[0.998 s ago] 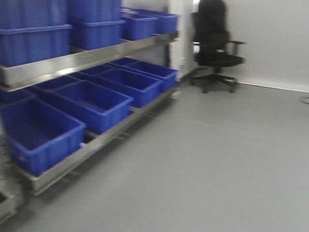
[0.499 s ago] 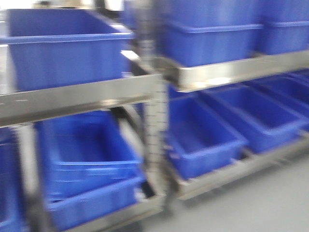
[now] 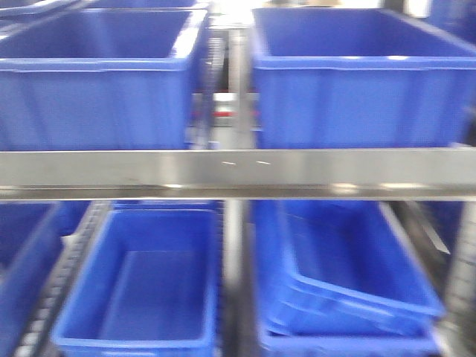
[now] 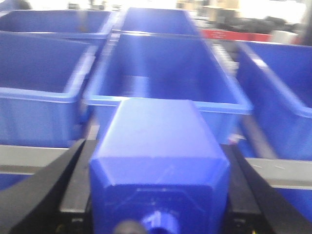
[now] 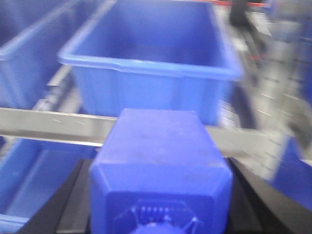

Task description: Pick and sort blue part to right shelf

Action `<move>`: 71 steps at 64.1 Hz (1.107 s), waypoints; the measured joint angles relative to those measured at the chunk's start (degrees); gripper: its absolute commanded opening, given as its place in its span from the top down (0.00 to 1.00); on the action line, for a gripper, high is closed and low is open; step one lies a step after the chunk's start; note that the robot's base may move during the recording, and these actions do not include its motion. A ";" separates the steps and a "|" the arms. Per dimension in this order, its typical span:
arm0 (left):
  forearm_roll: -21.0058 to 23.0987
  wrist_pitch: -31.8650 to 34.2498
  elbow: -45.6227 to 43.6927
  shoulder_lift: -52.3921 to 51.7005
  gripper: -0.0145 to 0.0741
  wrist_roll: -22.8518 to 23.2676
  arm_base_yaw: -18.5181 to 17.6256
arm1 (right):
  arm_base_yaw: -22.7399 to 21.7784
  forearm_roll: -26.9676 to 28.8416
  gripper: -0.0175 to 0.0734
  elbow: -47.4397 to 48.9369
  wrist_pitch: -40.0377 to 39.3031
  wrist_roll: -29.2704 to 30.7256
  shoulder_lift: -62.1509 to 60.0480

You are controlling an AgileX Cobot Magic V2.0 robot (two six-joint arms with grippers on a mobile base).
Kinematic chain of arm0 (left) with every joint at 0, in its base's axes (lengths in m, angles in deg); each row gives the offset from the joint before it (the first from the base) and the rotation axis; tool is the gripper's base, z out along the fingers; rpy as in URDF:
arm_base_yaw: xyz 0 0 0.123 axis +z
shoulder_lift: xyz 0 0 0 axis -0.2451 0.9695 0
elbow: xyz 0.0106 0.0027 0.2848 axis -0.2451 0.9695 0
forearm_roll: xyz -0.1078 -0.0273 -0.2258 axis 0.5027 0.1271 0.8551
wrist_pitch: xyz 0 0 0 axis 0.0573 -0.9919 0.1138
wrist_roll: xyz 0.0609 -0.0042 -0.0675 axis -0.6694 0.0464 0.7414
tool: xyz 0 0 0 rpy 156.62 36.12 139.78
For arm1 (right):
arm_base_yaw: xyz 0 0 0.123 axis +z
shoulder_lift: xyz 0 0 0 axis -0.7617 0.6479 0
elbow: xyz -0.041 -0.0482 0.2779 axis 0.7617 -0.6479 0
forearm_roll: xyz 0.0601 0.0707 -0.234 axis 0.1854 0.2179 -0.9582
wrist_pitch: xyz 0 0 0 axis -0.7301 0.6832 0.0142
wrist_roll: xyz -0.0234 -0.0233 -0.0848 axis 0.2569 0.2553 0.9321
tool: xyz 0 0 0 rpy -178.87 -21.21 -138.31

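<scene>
With right fingers [image 5: 265,202], clamps the blue part [image 5: 161,156] on both flanks, wide ribbed cap nearest the lens. Holds it in front of the rail [image 5: 48,124], overlapping the rail in view. Faces an open bin [image 5: 151,68] just behind the rail. With left fingers [image 4: 41,195], clamps a second block [image 4: 158,146] the same way, small knob toward the lens. Holds that one in front of the rail too, opposite another bin [image 4: 165,73] behind it. From the front camera, shows two upper bins [image 3: 97,82] just above the rail and two lower bins [image 3: 141,297] beneath it. Shows a tilted bin [image 3: 349,275] nested in the right-hand one below the rail. Shows neither arm there.
</scene>
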 measured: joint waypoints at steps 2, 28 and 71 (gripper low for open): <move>0.00 0.00 0.00 0.00 0.40 0.00 0.00 | 0.00 0.00 0.36 0.00 0.00 0.00 0.00; 0.00 0.00 0.00 0.00 0.40 0.00 0.00 | 0.00 0.03 0.36 0.00 0.00 0.00 0.00; 0.00 0.00 0.00 0.00 0.40 0.00 0.00 | 0.00 0.03 0.36 0.00 0.00 0.00 0.00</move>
